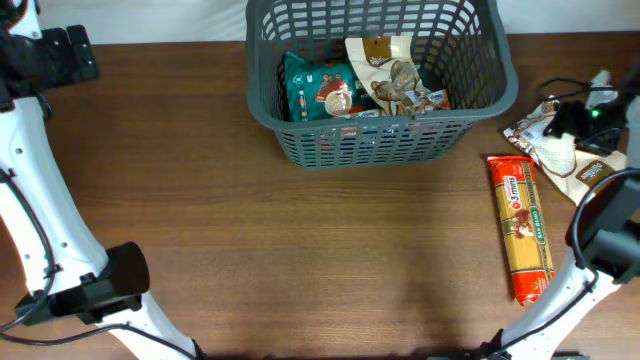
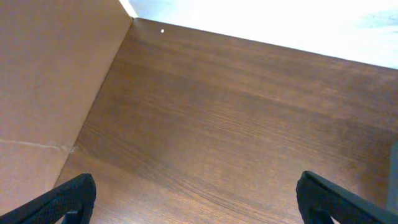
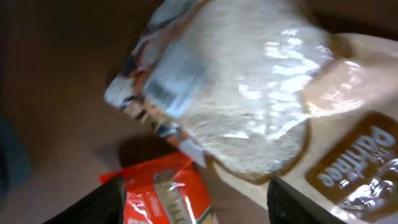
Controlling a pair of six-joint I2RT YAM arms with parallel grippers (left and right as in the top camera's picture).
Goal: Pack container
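Observation:
The dark grey lattice basket (image 1: 380, 70) stands at the back middle of the table and holds a teal packet (image 1: 318, 90) and a beige snack bag (image 1: 392, 72). A long red and yellow pasta packet (image 1: 521, 226) lies on the table at the right; its red end shows in the right wrist view (image 3: 163, 190). A beige packet with a brown label lies at the far right and fills the right wrist view (image 3: 249, 93). My right gripper (image 3: 199, 208) is open above the beige packet and the pasta end. My left gripper (image 2: 199, 199) is open over bare table at the far left.
A brown cardboard wall (image 2: 43, 81) stands at the left of the left wrist view. Cables (image 1: 560, 90) run along the table's right edge near the beige packet. The arms' white links and black bases sit at the front left (image 1: 110, 280) and front right (image 1: 610, 250).

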